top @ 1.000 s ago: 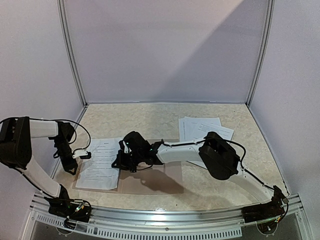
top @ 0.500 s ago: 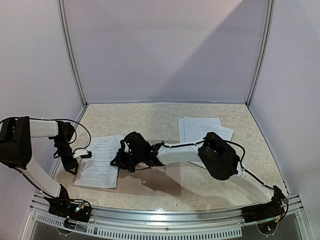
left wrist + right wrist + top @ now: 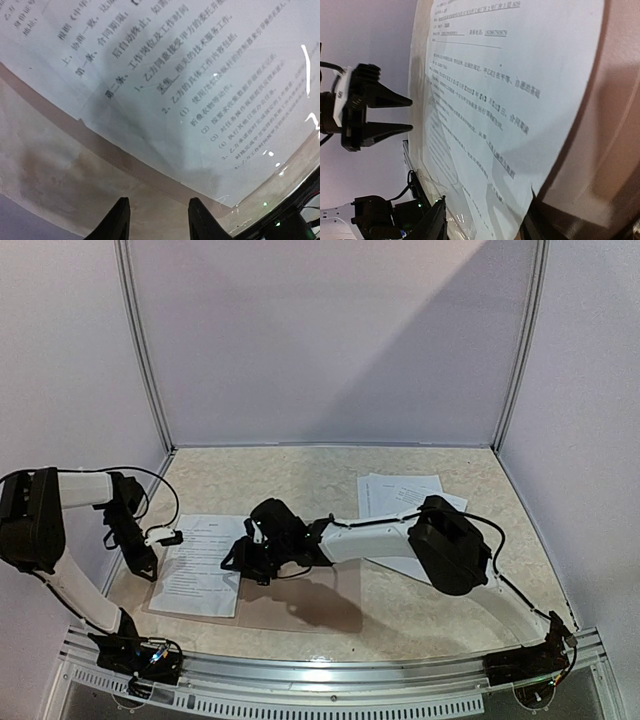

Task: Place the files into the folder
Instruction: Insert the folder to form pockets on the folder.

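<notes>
Currently one printed sheet lies on the left half of the open folder, near-left on the tabletop. The left gripper and right gripper flank it, jaws parted, holding nothing. More files lie far right.

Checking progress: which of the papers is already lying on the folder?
The single sheet at the left, on the open folder; the other sheets lie fanned on the table at the right rear.

Pale lilac walls, speckled beige tabletop
</notes>
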`<state>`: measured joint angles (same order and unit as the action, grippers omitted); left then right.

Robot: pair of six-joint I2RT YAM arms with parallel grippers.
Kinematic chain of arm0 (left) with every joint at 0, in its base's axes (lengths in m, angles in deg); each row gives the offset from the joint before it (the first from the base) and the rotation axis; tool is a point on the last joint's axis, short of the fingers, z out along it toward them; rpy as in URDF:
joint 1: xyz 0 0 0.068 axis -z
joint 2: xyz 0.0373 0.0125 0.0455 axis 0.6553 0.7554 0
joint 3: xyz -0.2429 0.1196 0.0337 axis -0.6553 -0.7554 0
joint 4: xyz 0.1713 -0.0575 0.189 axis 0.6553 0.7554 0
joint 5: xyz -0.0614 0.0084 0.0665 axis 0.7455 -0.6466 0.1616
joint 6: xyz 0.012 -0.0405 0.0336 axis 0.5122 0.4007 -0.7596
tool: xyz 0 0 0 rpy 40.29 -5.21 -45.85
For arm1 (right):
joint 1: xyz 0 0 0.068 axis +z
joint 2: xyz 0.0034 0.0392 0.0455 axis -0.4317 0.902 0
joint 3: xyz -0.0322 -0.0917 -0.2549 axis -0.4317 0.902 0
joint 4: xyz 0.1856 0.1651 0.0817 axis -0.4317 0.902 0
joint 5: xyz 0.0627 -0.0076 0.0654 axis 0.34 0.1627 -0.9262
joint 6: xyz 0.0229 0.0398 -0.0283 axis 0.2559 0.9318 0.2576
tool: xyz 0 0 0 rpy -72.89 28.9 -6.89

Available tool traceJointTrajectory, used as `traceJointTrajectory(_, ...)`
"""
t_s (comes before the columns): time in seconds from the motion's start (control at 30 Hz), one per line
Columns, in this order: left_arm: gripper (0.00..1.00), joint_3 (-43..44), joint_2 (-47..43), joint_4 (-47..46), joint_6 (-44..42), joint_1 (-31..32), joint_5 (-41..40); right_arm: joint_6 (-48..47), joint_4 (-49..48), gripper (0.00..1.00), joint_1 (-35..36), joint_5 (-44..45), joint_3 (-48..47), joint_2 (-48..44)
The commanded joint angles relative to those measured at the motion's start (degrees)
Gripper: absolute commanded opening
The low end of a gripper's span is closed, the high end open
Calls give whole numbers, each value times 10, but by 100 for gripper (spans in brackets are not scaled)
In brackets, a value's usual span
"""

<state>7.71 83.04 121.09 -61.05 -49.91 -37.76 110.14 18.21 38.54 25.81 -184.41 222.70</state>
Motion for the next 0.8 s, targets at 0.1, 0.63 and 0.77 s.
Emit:
traceJointTrajectory(0.1, 42, 45, -19, 64, 14, -8, 59, -86, 109, 49, -2, -14, 17, -77)
traceJointTrajectory(0.63, 45, 92, 102, -110, 122, -10, -122, -246, 353, 72, -17, 252, -17, -127)
traceJointTrajectory(0.77, 45, 87, 125, -115, 118, 0, -142, -253, 339, 82, -9, 259, -42, -90)
